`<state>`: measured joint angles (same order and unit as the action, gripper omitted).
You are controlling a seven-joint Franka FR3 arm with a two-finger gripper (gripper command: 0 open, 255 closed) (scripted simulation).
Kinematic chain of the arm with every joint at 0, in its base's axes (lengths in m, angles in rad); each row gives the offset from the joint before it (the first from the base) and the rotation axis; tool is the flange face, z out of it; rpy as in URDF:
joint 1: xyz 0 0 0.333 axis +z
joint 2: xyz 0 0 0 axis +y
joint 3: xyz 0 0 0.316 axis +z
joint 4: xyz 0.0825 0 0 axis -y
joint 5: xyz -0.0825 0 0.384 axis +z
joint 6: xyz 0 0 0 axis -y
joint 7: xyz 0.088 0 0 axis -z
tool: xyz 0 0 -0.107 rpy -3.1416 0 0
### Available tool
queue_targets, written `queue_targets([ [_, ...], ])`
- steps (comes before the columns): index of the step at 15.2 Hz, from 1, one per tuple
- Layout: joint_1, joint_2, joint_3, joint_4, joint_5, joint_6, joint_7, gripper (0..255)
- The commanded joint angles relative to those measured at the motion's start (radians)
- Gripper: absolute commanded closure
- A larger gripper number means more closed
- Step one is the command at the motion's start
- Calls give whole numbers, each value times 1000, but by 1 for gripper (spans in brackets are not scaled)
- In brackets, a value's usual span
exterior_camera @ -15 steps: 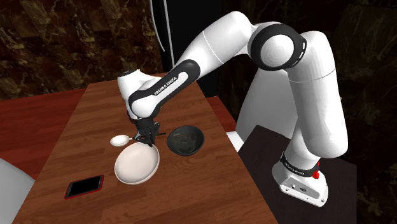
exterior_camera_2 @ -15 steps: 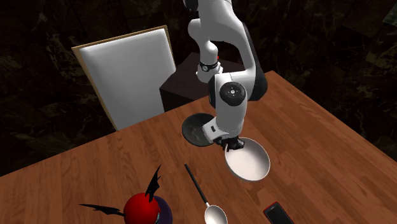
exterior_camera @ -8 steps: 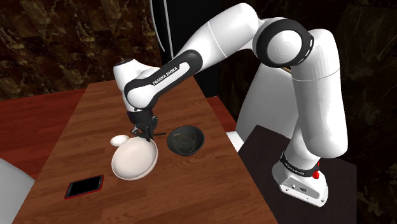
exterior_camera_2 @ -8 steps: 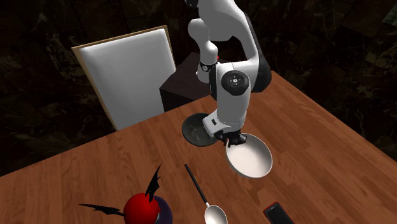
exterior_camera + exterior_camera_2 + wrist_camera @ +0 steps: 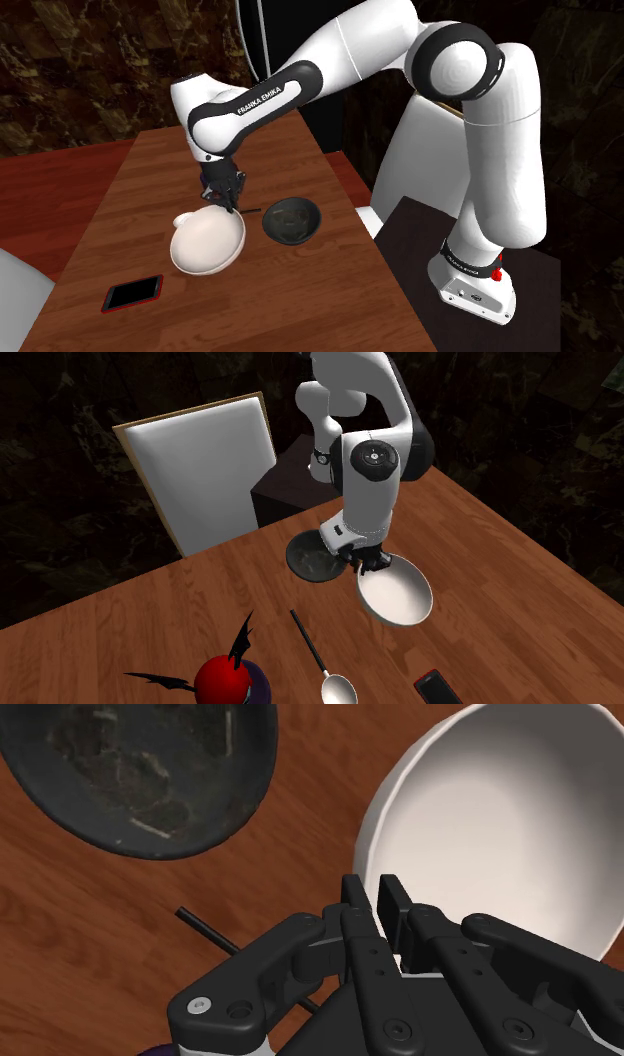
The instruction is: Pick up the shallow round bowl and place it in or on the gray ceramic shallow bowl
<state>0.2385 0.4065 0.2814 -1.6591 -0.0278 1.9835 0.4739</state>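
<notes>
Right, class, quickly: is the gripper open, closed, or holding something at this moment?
The gripper: closed, holding the white bowl by its rim.

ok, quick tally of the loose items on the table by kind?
Bowls: 2, the white bowl, clasped at its rim by the gripper, and the dark bowl
Spoons: 1, the spoon
Phones: 1, the phone
Red round object on a dark purple base: 1
Total: 5
</notes>
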Motion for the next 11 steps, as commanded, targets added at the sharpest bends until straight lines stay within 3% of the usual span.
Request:
queue_targets([
  [1, 0, -8, 1, 19, 2, -27, 0, 255],
  [2, -1, -11, 2, 24, 3, -34, 0, 255],
  [11, -131, -278, -39, -283, 75, 3, -185, 255],
])
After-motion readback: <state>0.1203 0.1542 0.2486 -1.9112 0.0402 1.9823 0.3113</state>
